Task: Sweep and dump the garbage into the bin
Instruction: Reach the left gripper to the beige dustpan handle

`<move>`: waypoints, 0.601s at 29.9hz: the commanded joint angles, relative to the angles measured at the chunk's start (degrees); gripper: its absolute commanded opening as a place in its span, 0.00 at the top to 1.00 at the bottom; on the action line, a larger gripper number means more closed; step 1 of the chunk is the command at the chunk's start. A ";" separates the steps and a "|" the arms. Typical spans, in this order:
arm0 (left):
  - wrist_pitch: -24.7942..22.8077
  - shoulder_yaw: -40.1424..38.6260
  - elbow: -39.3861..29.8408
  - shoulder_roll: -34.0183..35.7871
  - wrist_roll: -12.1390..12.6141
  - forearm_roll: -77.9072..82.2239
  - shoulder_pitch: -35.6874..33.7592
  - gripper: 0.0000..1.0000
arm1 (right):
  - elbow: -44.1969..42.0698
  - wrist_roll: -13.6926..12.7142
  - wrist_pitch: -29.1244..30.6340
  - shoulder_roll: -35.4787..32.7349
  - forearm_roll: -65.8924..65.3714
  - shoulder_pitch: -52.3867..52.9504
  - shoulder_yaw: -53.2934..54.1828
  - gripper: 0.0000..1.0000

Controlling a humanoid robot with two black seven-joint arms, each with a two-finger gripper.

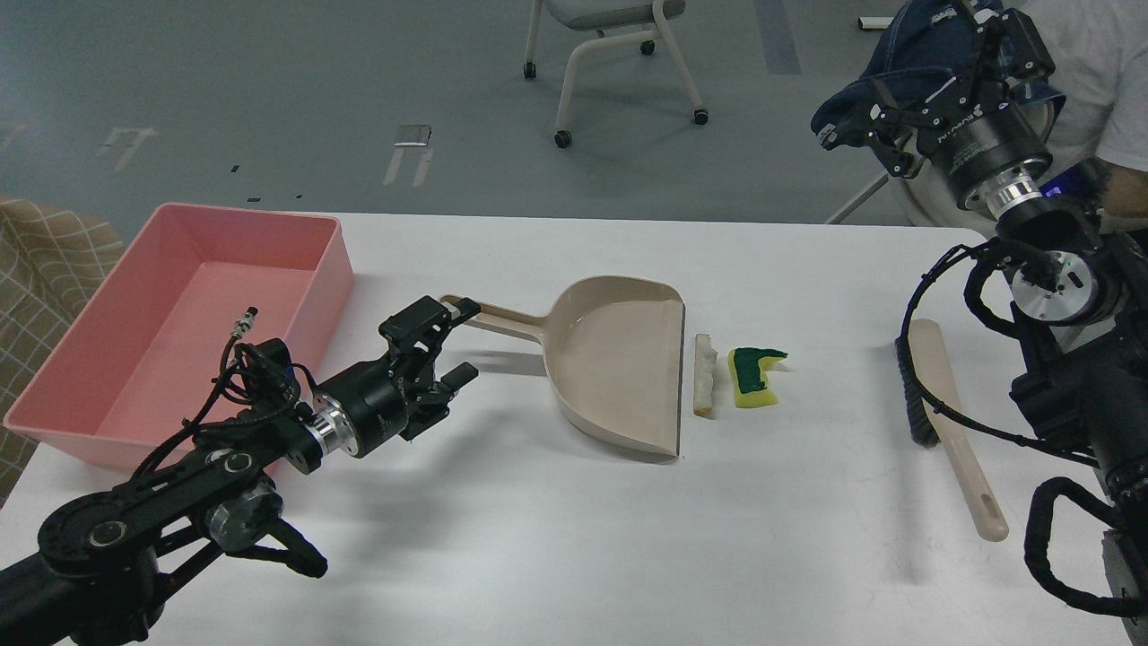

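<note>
The garbage lies mid-table: a pale crusty stick [704, 374] right at the dustpan's open edge, and a yellow sponge piece with a green top [753, 376] just right of it. The beige dustpan [619, 363] lies flat, handle pointing left. The pink bin [193, 323] stands at the table's left edge. My left gripper [462, 341] is open, low over the table, its upper finger at the end of the dustpan handle. My right gripper [937, 67] is open and empty, raised high at the far right. The beige brush [951, 426] lies on the table under my right arm.
A chair [619, 54] stands on the floor beyond the table. A person in white with blue cloth [906, 63] is at the far right behind my right gripper. Checked fabric [45, 260] shows left of the bin.
</note>
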 commanded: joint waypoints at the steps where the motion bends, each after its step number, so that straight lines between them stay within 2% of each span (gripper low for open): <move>1: 0.06 -0.05 2.31 -1.18 -0.31 0.00 -0.94 0.03 | 0.00 0.00 0.00 0.03 0.00 -0.33 0.11 0.00; 10: -0.29 -0.13 9.52 -5.13 -0.57 -0.09 -4.72 0.04 | 0.00 0.00 0.00 0.03 0.00 -0.24 0.11 0.00; 16: -0.30 -0.13 10.66 -5.92 -1.71 -0.09 -4.81 0.04 | 0.00 0.00 0.00 -0.15 0.00 -0.33 0.02 0.00; 18: -0.30 0.04 11.89 -7.15 -1.97 -0.09 -5.77 0.07 | 0.00 0.00 0.00 -0.41 0.00 -0.41 0.02 0.00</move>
